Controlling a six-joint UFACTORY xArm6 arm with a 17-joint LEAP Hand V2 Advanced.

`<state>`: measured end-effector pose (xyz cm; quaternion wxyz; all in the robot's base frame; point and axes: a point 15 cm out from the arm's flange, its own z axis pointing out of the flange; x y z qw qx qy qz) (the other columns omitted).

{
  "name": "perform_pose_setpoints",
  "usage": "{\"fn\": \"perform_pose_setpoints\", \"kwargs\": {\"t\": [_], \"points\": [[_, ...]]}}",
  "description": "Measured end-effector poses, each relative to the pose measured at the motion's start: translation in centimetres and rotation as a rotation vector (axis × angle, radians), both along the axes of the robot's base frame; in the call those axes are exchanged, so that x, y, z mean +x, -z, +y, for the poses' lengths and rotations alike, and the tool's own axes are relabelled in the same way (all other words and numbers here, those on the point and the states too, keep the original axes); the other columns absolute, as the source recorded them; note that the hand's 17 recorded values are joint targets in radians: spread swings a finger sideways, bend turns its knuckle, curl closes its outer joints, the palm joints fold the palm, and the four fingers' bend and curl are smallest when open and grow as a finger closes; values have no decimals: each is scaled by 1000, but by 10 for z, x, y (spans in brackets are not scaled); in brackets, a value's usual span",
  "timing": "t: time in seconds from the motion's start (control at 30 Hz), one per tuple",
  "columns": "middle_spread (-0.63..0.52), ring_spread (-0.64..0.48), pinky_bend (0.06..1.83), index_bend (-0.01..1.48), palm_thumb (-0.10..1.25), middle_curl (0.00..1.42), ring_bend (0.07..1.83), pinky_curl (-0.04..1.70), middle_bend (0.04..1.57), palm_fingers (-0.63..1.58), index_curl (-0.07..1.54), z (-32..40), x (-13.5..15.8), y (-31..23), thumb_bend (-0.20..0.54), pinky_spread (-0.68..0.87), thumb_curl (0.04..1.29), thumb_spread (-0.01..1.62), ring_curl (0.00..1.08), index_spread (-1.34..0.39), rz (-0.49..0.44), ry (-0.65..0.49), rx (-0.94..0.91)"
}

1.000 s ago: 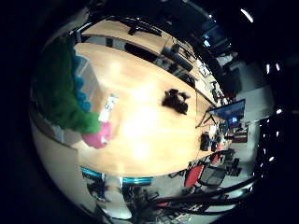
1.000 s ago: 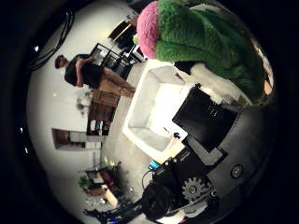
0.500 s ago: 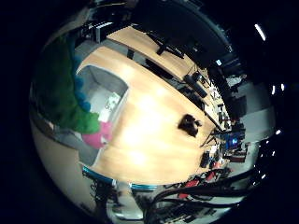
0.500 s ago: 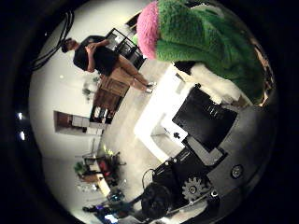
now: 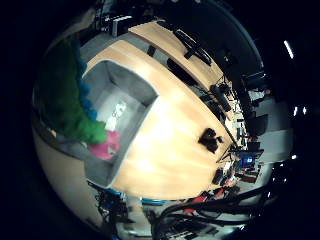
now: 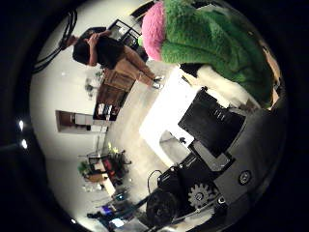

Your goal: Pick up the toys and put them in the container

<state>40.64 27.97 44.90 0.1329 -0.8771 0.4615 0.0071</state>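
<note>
The tabletop (image 5: 170, 145), pale wood, carried a grey bin (image 5: 117, 117) at one end, close to the edge; the bin's rim ran along that edge and its floor held a small white scrap (image 5: 119, 109). A green plush toy (image 6: 212, 43) with a pink end (image 6: 153, 30) filled much of both palm views, so it sat close to the palm, hanging over the bin's open mouth and partly covering its near wall. The hand (image 6: 217, 145) was closed round the toy, black and white finger parts pressing against the green fur. A small black object (image 5: 210, 139) lay alone on the tabletop well apart from the bin, toward the far edge. A second wooden table (image 5: 175, 50) stood beyond, with dark gear on it
</note>
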Motion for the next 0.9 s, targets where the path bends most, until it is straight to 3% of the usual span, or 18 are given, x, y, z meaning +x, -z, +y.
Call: {"fn": "perform_pose_setpoints", "kwargs": {"t": [0.13, 0.17, 0.23, 0.47, 0.9], "points": [[-393, -333, 1058, 288, 633, 480, 1052, 480, 762, 577, 671, -5, -2, 16, -105, -530, 283, 958, 460, -607, 49, -8, -34], [-354, -301, 979, 296, 519, 465, 965, 469, 703, 314, 668, -6, -2, 23, -123, -451, 265, 945, 440, -594, 72, -11, -49], [-304, -251, 920, 293, 400, 439, 861, 445, 654, 212, 632, -9, -1, 29, -95, -314, 252, 926, 394, -587, 101, -15, -66], [-225, -168, 822, 253, 273, 390, 746, 350, 554, 235, 537, -10, -2, 37, -43, -7, 256, 895, 304, -544, 136, -31, -82], [-203, -135, 747, 223, 271, 369, 662, 273, 499, 330, 471, -9, -3, 36, -31, 167, 284, 898, 268, -515, 137, -34, -78]]}}
